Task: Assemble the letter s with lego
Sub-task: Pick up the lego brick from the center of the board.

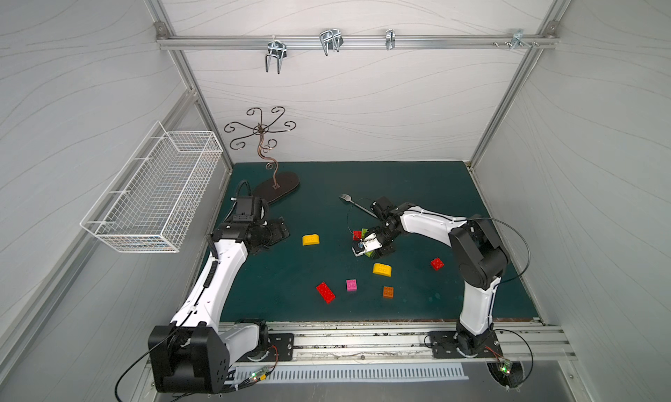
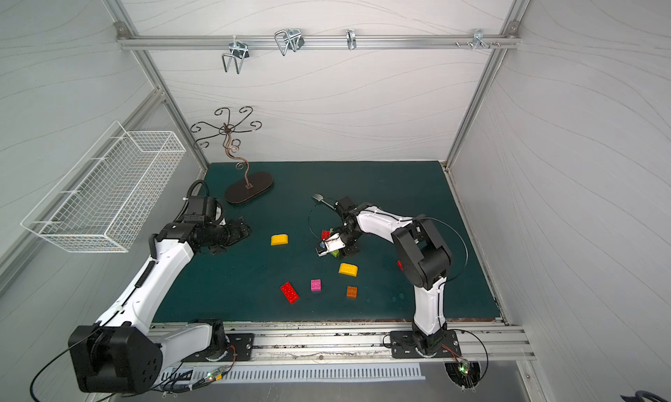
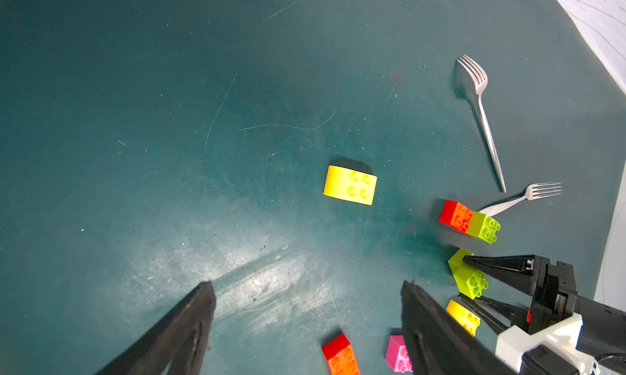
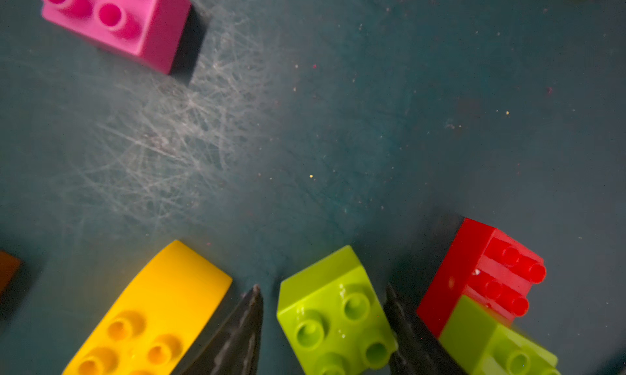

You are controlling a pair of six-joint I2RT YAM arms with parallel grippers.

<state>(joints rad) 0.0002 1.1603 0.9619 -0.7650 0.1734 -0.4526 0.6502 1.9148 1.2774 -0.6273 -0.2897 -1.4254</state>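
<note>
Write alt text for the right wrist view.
The right gripper has its dark fingertips either side of a lime green brick on a scratched teal mat. A yellow rounded brick and a red brick touching a second green brick flank it; a pink brick lies farther off.

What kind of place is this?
Probably a robot lab booth: two robot arms mounted on a metal rail, white walls on a metal frame, toy bricks scattered on a green table.
</note>
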